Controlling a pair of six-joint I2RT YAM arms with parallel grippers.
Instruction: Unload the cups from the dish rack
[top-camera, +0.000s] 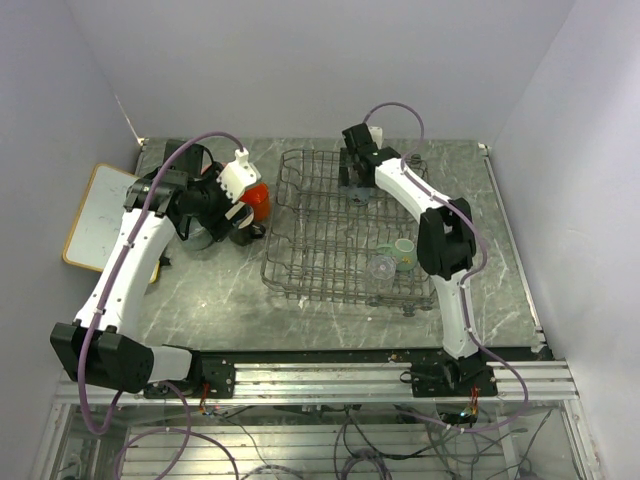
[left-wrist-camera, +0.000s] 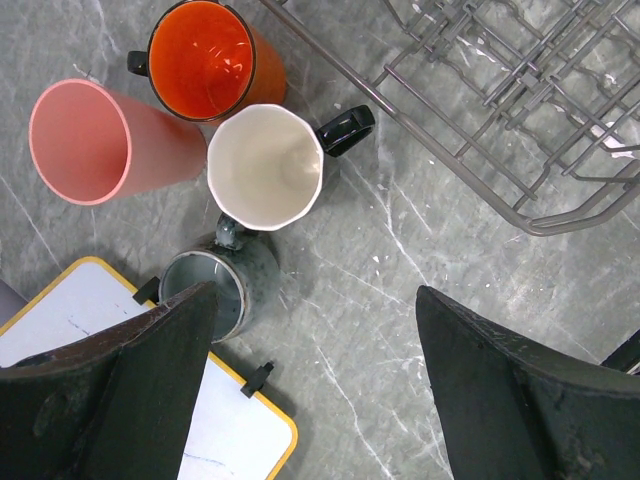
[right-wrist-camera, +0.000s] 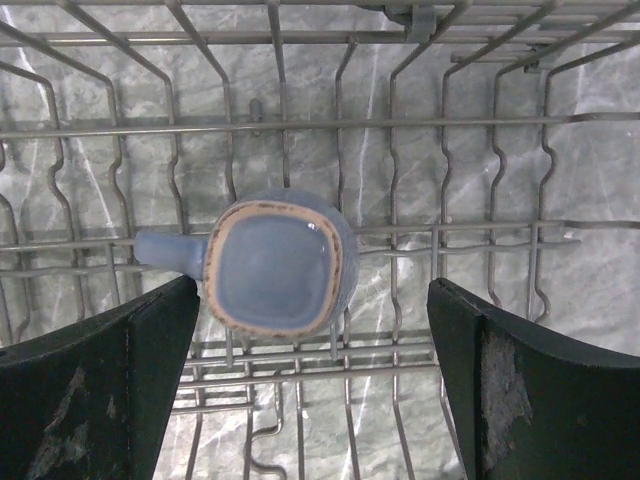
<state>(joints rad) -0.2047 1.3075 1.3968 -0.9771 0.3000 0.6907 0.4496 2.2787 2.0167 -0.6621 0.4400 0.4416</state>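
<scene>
Though not finished, more than half done by the look of it. At the left, out on the table (top-camera: 215, 300) near the white board (top-camera: 100, 215): pink tumbler (left-wrist-camera: 95, 140), orange mug (left-wrist-camera: 205, 60), black mug with cream inside (left-wrist-camera: 268, 165) and grey mug (left-wrist-camera: 215, 272), all close together. Further right, inside the dish rack (top-camera: 320, 235), three to go: blue-grey mug (right-wrist-camera: 275, 265) at the far end, then clear glass (top-camera: 381, 265) and mint-green mug (top-camera: 404, 250) side by side near the front right corner.

Left arm (top-camera: 130, 260) bent over the four cups, wrist pointing down, left jaws wide open and holding nothing, over bare table just beside the grey mug. Right arm (top-camera: 405, 190) stretched to the far end of the rack, wrist pointing down, right jaws wide open, one on each side of the blue-grey mug, not touching it.
</scene>
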